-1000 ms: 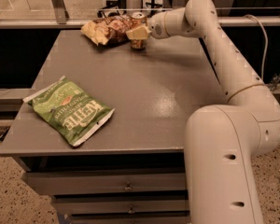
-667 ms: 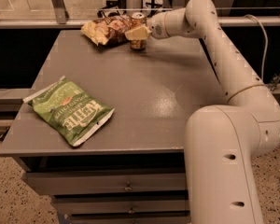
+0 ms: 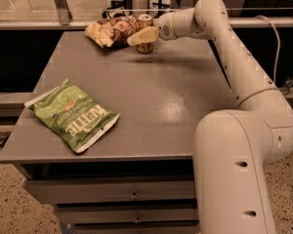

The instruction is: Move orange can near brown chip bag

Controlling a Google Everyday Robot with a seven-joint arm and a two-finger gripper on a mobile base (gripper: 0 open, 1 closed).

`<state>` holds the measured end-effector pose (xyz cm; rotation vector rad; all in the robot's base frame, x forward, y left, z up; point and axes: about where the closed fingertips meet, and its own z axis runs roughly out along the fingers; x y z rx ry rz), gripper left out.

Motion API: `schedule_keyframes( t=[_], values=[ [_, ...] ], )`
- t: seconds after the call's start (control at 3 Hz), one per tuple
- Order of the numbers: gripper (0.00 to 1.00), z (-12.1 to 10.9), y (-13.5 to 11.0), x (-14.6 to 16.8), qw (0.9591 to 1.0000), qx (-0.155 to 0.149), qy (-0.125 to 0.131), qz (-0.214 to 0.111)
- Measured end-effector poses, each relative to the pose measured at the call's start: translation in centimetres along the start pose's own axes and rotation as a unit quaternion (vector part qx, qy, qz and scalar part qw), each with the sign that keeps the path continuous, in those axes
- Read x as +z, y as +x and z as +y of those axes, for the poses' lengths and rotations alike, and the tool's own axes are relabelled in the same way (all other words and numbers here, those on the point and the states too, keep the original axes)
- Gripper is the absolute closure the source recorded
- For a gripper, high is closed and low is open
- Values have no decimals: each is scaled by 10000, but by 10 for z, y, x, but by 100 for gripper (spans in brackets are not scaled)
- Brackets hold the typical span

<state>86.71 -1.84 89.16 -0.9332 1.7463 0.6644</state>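
The orange can (image 3: 145,47) stands at the far middle of the grey table (image 3: 151,96), right beside the brown chip bag (image 3: 112,29), whose pale yellow end points left. My gripper (image 3: 142,35) reaches in from the right and is open at the can; one pale finger (image 3: 140,35) crosses the can's front and hides its middle. The can's silver top (image 3: 145,18) shows above the finger. The can's base looks to be at the table surface.
A green Kettle chip bag (image 3: 73,115) lies at the front left of the table. My arm (image 3: 234,57) arches over the table's right side. A rail (image 3: 63,11) runs behind the far edge. Drawers (image 3: 132,195) sit below the front edge.
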Motion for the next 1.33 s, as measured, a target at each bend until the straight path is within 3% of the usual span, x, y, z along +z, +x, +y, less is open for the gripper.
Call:
schedule_keyframes(
  t=[0.33,0.67,1.33],
  values=[
    [0,-2,-2,-9,10000,4,34,-24],
    [0,-10,0,-42,9999,-20,154,-23],
    [0,-31,2,-221,9974,-106,695,-158]
  ],
)
